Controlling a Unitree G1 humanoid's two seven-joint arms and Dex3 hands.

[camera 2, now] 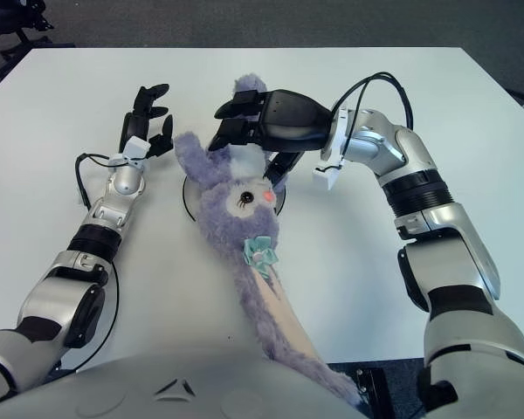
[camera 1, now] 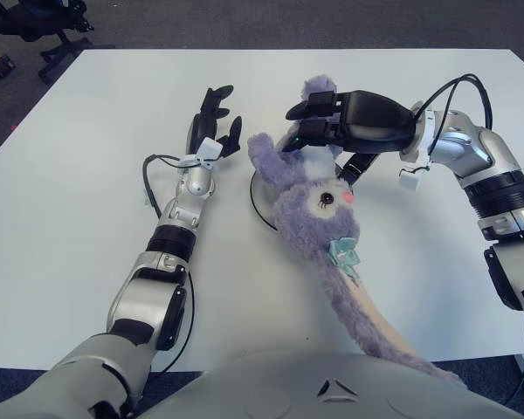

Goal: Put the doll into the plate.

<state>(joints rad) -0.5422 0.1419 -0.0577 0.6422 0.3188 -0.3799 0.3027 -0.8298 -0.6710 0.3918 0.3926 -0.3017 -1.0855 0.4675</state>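
A purple plush doll (camera 1: 319,205) with long ears, a pink nose and a teal bow lies with its head over the white plate (camera 1: 257,202), which it mostly hides. Its long body trails toward me, off the table's near edge. Just above the doll's ears hovers my right hand (camera 1: 323,148), fingers stretched out flat and thumb hanging under them, no longer closed round the doll. My left hand (camera 1: 214,122) shows left of the plate with its fingers spread, holding nothing.
The white table (camera 1: 87,201) carries only the plate and the doll. Its far edge meets dark carpet, with an office chair base (camera 1: 44,26) at the back left. Cables loop from my right wrist (camera 1: 450,92).
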